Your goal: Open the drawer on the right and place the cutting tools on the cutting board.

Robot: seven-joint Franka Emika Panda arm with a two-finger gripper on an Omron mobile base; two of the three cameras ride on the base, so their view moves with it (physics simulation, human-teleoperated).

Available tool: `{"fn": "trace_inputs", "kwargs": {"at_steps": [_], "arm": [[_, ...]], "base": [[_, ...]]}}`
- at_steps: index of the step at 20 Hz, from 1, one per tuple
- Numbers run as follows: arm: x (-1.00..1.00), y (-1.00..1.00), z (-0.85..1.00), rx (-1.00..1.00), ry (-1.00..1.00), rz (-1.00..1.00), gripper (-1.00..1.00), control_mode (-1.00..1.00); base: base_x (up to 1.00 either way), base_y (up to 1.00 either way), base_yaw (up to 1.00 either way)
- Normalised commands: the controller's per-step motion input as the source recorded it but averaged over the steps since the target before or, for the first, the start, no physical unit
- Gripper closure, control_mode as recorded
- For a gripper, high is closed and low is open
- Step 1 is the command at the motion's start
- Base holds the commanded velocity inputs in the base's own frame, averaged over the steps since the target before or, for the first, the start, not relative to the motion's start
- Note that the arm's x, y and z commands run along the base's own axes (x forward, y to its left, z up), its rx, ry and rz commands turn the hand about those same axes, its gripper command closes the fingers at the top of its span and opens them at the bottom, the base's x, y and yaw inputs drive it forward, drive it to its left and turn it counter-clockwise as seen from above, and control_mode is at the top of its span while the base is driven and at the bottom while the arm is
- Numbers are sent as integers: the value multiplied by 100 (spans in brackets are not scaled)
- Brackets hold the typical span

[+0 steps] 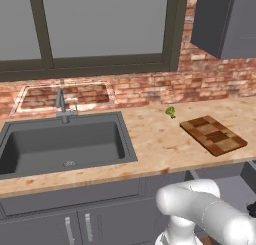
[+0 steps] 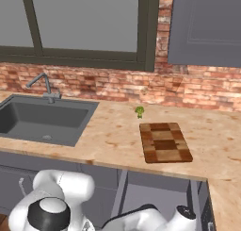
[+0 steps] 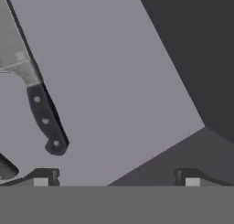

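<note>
1. Drawer [image 2: 155,194] under the counter is pulled open, below the cutting board [image 2: 164,141]; plain grey floor inside. The arm reaches down into it.
2. Hand view: gripper [image 3: 116,177] has its jaws spread wide, holding nothing; the two fingertips stand far apart at the bottom of the view, nothing between them.
3. A knife [image 3: 32,81] lies flat on the drawer floor, up and to the left of the claw, off the jaws' centre line. Dark riveted handle points toward the left fingertip; grey blade runs away toward the upper left corner.
4. Long axis: steep diagonal, nearly along the viewing direction, so it runs roughly crosswise to the line between the fingertips.
5. Judgement: the coming move calls for a sideways shift toward the handle, then a descent; little wrist roll looks needed.
6. Another dark object at the lower left edge, cut off; cannot tell what it is.
7. Cutting board sits bare on the counter, broccoli floret [image 2: 140,111] just beyond its far corner, apart.
</note>
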Motion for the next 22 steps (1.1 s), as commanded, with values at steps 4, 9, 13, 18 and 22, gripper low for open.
{"fn": "trace_inputs", "kwargs": {"at_steps": [4,9,13,18,22], "arm": [[63,0,0,0,0,0,-100,-100],[55,1,-1,0,1,0,-100,-100],[16,0,-15,0,1,0,-100,-100],[0,0,-33,0,1,0,-100,-100],[0,-1,-42,0,0,0,-100,-100]], "base": [[0,0,0],[0,0,0],[0,0,0],[0,0,0],[0,0,0]]}}
